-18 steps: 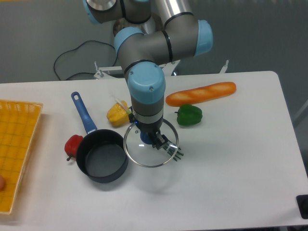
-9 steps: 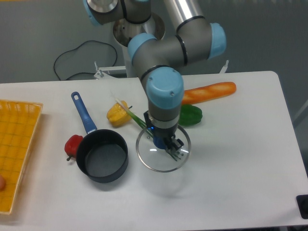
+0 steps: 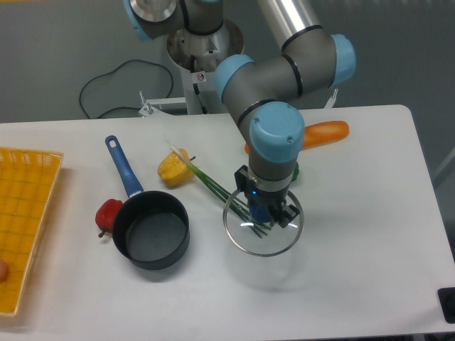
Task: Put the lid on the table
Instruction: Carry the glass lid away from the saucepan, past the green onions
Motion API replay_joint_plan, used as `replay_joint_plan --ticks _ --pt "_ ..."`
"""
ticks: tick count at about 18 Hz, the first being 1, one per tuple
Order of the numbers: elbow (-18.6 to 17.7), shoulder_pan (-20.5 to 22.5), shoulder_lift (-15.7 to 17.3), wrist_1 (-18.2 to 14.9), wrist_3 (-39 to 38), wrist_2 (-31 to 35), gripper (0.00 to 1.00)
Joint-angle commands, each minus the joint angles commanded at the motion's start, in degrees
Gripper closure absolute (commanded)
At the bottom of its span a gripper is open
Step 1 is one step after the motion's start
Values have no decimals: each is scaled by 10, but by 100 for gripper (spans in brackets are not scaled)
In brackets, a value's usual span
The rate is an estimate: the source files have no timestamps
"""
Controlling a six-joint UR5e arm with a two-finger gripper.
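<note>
Gripping the lid (image 3: 262,228) by its blue centre knob, the gripper (image 3: 266,215) is pointing straight down with its fingers clamped together on that knob. Directly under the gripper, the lid is hanging as a clear glass disc with a thin silver rim, and it is sitting roughly level. A soft shadow is lying on the table (image 3: 355,234) below and slightly in front of the disc, so the lid is hanging above the surface rather than resting on it. Its place is over the middle of the table, to the right of the pot (image 3: 151,229) and apart from it.

Reaching down from the base at the back edge, the arm (image 3: 274,92) is bending at a blue-capped joint, with its wrist standing upright over the lid.

Long green stalks (image 3: 220,188) are running from the yellow pepper toward the lid and are showing through the glass. A green pepper (image 3: 293,172) is peeking out just behind the wrist, and a baguette (image 3: 323,132) is lying behind that, partly hidden by the arm. Beside the pot's left wall a red pepper (image 3: 108,213) is sitting, and the pot's blue handle is pointing toward the back. Along the left edge, a yellow tray (image 3: 25,206) is lying.
</note>
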Motion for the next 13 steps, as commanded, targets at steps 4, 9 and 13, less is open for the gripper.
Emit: replay_joint_plan --ticks 4,9,13 --pt "-3 20 -9 1 -59 -1 47" --pt "-3 48 -37 28 -62 -2 47" --pt "-2 60 -56 46 -51 -1 47"
